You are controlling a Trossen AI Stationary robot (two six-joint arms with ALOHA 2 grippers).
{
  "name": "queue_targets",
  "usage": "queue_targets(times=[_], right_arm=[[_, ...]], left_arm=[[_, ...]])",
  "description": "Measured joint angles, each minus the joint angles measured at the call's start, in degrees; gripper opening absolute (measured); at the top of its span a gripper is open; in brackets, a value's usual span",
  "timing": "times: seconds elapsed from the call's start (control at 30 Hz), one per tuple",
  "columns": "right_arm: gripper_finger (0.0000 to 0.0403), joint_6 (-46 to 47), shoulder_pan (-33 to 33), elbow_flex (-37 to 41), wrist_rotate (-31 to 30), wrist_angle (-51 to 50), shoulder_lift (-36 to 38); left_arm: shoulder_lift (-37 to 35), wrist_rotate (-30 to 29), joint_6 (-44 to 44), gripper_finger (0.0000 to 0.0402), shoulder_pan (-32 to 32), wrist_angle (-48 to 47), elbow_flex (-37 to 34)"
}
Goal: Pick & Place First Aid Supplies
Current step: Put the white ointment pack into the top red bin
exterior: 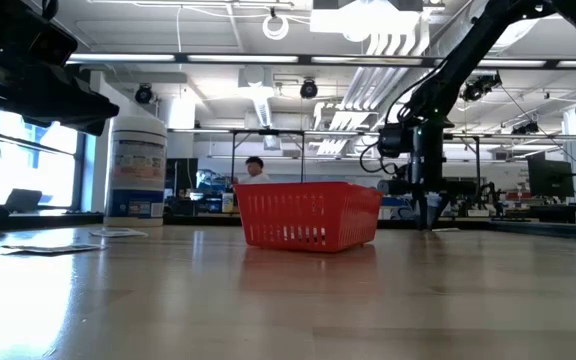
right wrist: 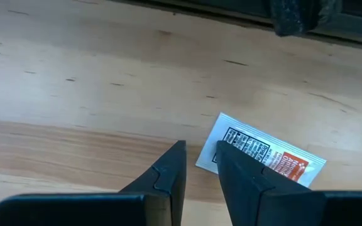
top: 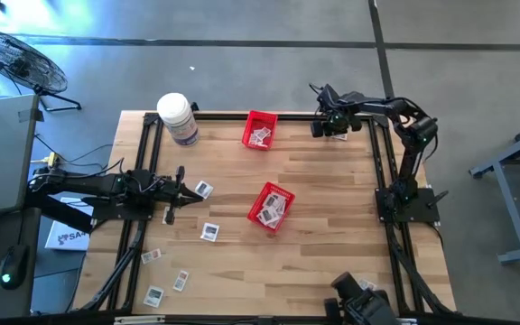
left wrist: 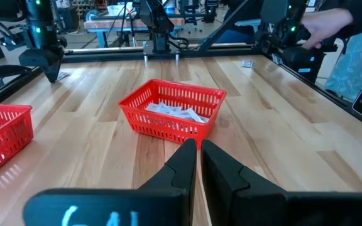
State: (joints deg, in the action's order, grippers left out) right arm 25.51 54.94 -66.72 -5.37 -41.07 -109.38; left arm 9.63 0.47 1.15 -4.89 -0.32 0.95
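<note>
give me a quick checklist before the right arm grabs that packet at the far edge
1. Right gripper over the packet: ok, one finger overlaps its edge.
2. Jaws parted: ok, narrow gap.
3. Packet lying flat on the table: ok.
4. Packet already gripped: no.
5. Far red basket near this arm, has room: ok.
6. Left gripper out of the way: ok, shut, pointing at the middle red basket.

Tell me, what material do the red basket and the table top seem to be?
The red basket looks like moulded plastic: glossy, with thin open mesh walls. The table top seems to be wood, smooth and lightly shiny: pale joined strips with visible grain.
</note>
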Motion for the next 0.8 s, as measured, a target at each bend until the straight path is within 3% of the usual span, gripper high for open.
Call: queue_targets(times=[0.5, 0.8], right_arm=[[0.0079, 2.19, -0.24, 4.94, -0.86, 4.19, 0.35], [0.0005, 2.65, -1.27, 4.65, 0.74, 3.97, 0.31]], left_arm=[[-0.02, 0.00, 0.00, 0.0021, 0.00, 0.00, 0.00], [0.00, 0.00, 0.00, 0.0021, -0.01, 0.00, 0.00]])
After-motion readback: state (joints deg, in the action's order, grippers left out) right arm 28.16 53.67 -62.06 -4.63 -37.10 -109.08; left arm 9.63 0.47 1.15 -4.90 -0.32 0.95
